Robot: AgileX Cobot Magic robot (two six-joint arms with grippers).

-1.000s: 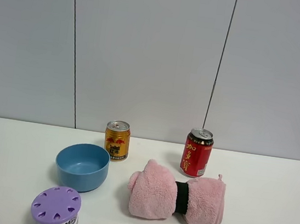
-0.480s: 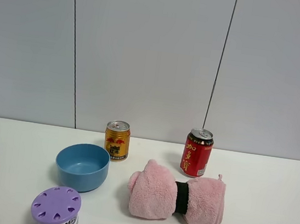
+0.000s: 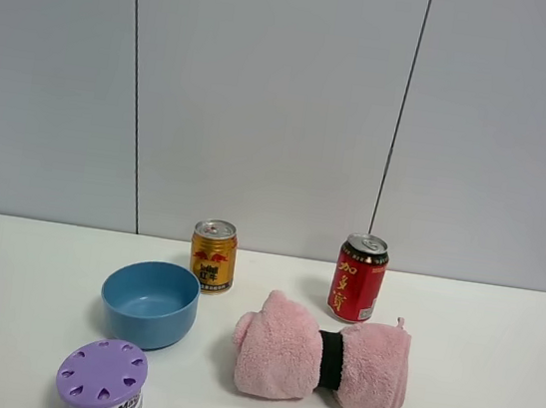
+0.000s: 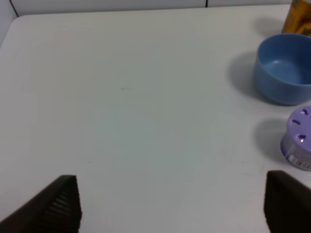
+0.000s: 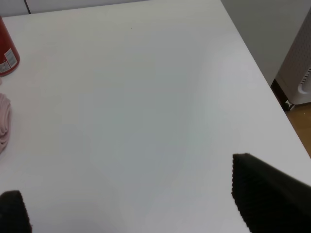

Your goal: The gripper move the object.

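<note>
- Here, my left gripper [image 4: 170, 204] hangs above bare white table [image 4: 136, 97] with its two black fingers spread wide and nothing between them; only the fingertips [image 4: 63, 201] show in my left wrist view.
- My right gripper [image 5: 131, 204] is likewise spread wide over an empty stretch of the table near its far corner, holding nothing.
- Neither of my grippers appears in the high camera view.
- The object [image 4: 299, 141], the tub with the lilac lid, stands upright on the table off to one side of my left fingers, apart from them and untouched.
- In the high view the object [image 3: 102, 379] sits at the front left of the table, partly cut off by the picture's lower edge.
- Just behind it is the blue bowl [image 3: 149, 303], near but not touching.
- The gold can [image 3: 213, 256] stands upright just behind the bowl, toward the wall.
- The rolled pink towel [image 3: 321, 356], bound by a black band, lies in the middle of the table.
- The red can [image 3: 358, 278] stands upright just behind the towel; my right wrist view catches only its edge [image 5: 7, 51] and a bit of the towel.
</note>
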